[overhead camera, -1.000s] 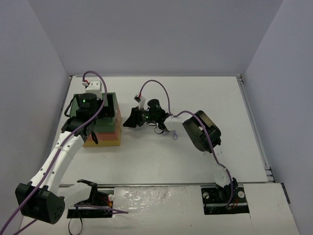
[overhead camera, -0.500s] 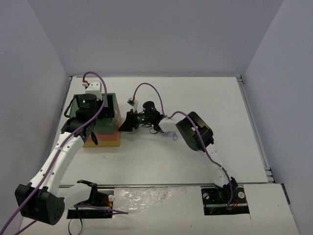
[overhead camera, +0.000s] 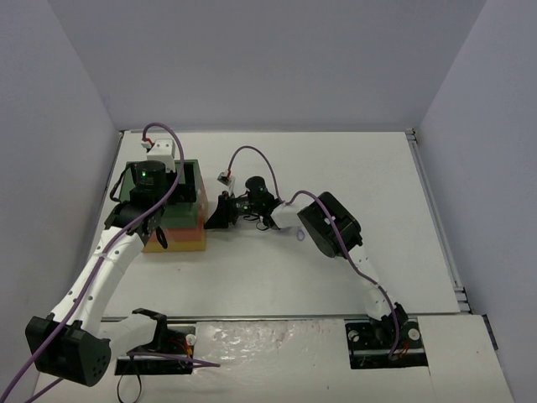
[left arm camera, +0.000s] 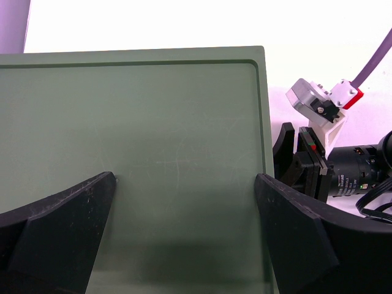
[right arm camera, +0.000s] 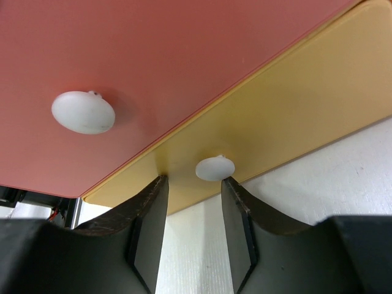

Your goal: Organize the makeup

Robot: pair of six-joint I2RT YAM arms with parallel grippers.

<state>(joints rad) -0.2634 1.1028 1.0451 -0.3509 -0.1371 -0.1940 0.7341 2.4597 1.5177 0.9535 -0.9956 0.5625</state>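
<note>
Table (overhead camera: pixel 336 168): yellow drawer knob (right arm camera: pixel 214 168) between right gripper (right arm camera: pixel 193 184) jaws.

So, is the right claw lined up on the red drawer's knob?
No, the right claw straddles the yellow drawer's knob; the red drawer's knob sits off to the side.

Matt, smooth plastic drawer box (left arm camera: pixel 153 153), satin white plastic knob (right arm camera: pixel 214 168).
</note>
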